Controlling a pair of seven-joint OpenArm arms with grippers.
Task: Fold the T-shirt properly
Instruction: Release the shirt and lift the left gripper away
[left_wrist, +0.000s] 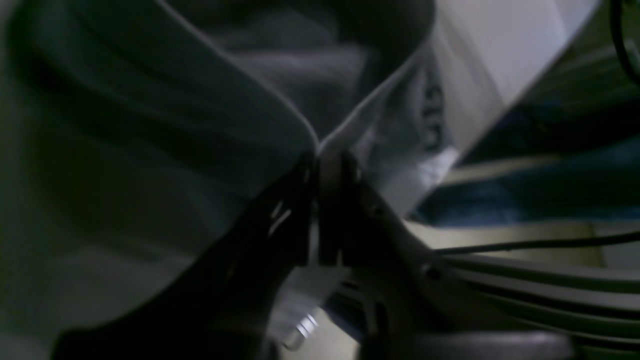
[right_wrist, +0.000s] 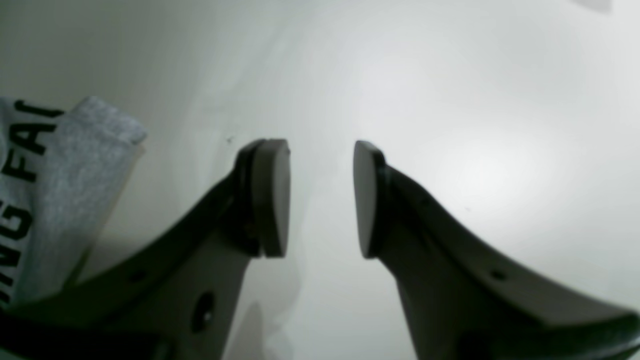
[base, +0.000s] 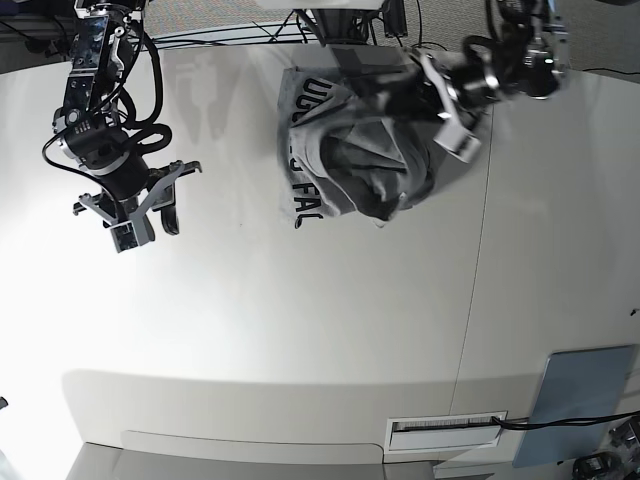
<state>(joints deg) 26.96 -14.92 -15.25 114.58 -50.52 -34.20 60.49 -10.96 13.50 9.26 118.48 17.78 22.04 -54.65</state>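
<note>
The heather-grey T-shirt (base: 345, 150) lies bunched at the back middle of the white table (base: 300, 300), with black block lettering along its left edge. My left gripper (base: 392, 92) is shut on a fold of the shirt and holds part of it raised; in the left wrist view the fingertips (left_wrist: 325, 160) pinch a hem edge of the grey cloth (left_wrist: 150, 125). My right gripper (base: 150, 205) is open and empty over bare table, left of the shirt. In the right wrist view its pads (right_wrist: 270, 197) stand apart, and a lettered shirt corner (right_wrist: 55, 190) lies at the left.
A seam (base: 478, 260) runs down the table right of the shirt. A grey-blue panel (base: 582, 392) and a white label strip (base: 445, 428) sit at the front right. Cables (base: 330, 25) hang behind the shirt. The table's front edge (base: 250, 385) is near.
</note>
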